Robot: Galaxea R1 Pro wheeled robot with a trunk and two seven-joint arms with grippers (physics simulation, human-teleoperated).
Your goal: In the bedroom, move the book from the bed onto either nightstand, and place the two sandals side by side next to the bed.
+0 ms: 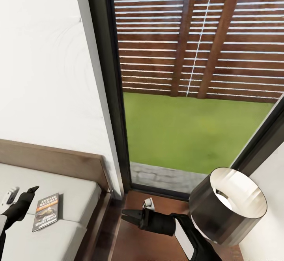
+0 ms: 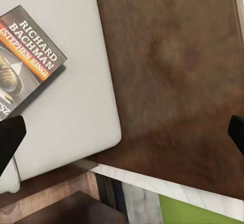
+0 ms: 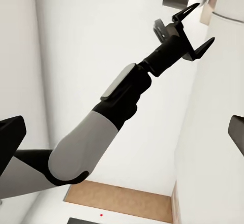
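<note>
1. The book (image 1: 46, 211) lies flat on the pale mattress of the bed (image 1: 75, 198), near the corner by the dark wooden headboard (image 1: 55, 160), cover up (white "RICHARD BACHMAN" lettering and an orange band are readable).
2. The left end effector (image 1: 29, 193) hangs over the mattress just beside the book, not touching it; in the right wrist view its fingers (image 3: 185, 14) stand spread apart with nothing between them.
3. The right end effector (image 1: 128, 215) points toward the bed above the glossy brown top of the nightstand (image 1: 138, 241), its fingers spread wide apart.
4. A black-shaded lamp (image 1: 230, 204) stands beside the right arm.
5. Behind, a tall dark-framed window (image 1: 114, 95) looks onto green grass and a slatted brown fence.
</note>
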